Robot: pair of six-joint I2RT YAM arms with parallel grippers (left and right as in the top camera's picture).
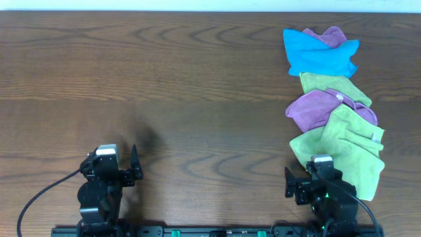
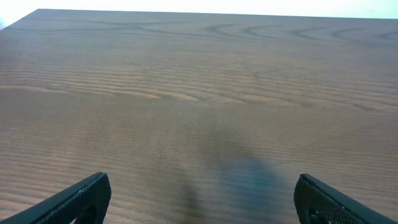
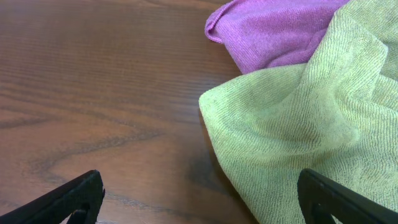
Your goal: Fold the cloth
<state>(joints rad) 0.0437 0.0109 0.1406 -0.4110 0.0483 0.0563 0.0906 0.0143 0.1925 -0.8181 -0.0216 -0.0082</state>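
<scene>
Cloth [image 1: 343, 150]: bright lime-green, crumpled and unfolded, lying by the right near corner of the tabletop [image 1: 164, 99]. In the right wrist view its ribbed weave shows in loose folds, with 1 rounded corner pointing toward the tabletop's left edge. Its far-side edge lies over a purple cloth [image 1: 319, 108]; the 2 touch.

Rest of the pile, running along the right edge toward the far right corner:
- duller green cloth [image 1: 329, 84], just beyond the purple one
- blue cloth [image 1: 321, 52], nearest the far edge
- a second bit of purple [image 1: 331, 36] showing at the top of the blue

Left end effector [image 2: 202, 183]: open, 2 fingers spread wide, holding nothing, over bare wood by the left near corner, well apart from every cloth.

Right end effector [image 3: 199, 180]: open, fingers spread wide, holding nothing, at the near edge. Its left finger is over bare wood and its right finger over the cloth; whether it touches the cloth I cannot tell.
</scene>
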